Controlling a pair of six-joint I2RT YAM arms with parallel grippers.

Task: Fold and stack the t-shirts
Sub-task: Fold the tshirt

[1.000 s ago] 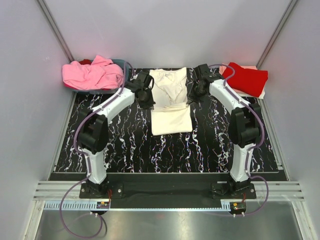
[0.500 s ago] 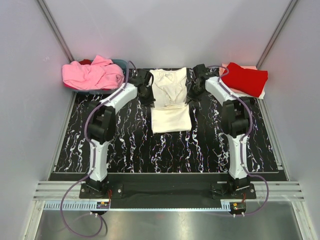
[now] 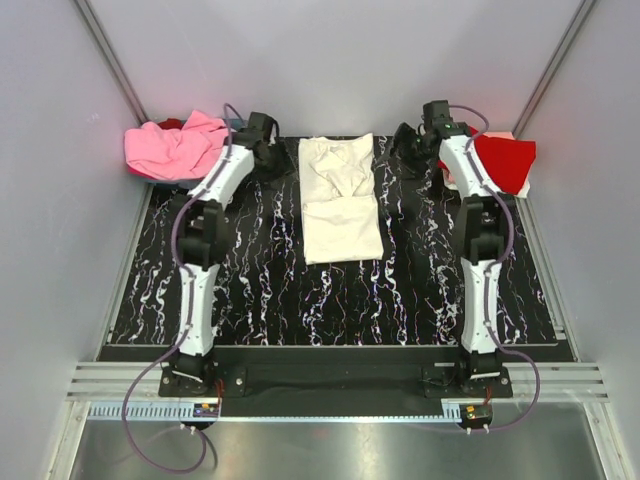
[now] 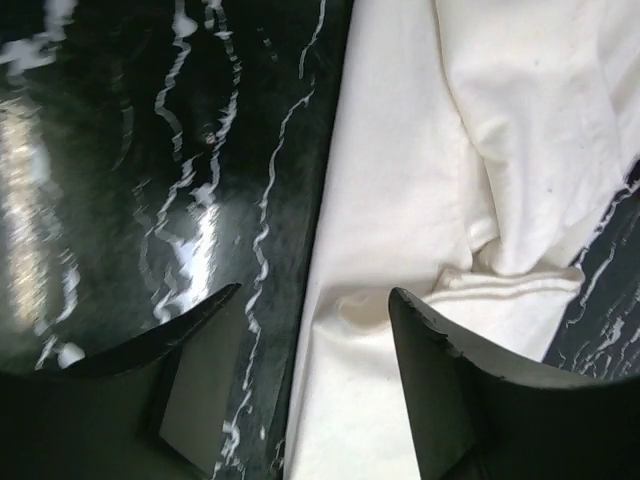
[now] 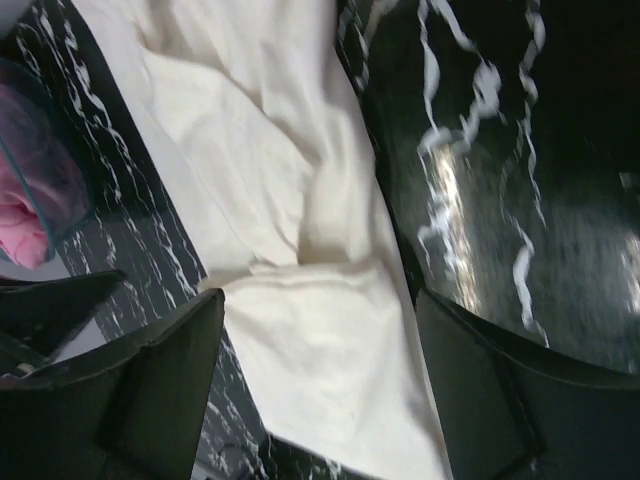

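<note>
Showing the fold in progress: the black, white-veined marble-patterned table top [image 3: 250,290] served as the flat bed for folding; the cream-white soft cloth t-shirt [image 3: 340,205] lay on its far middle, between the two arms, as a narrow strip running near to far, with both sides turned inward and wrinkled layers gathered on its far half, a shape that probably suited a crosswise fold next; the crumpled pink cloth t-shirt [image 3: 180,150] was heaped at the far left over the blue-grey basket [image 3: 152,181], apparently supply awaiting its turn; the neatly squared red cloth t-shirt [image 3: 505,160] sat at the far right, well apart from the work, judged to be the start of the stack; the left gripper [image 4: 310,330] hung low beside the cream shirt's left edge with jaws parted and nothing pinched, both fingers above bare table; the right gripper [image 5: 318,300] hung likewise beside the opposite edge, jaws spread and gripping nothing; both seemed placed beside the strip so that the cloth could lie undisturbed.
</note>
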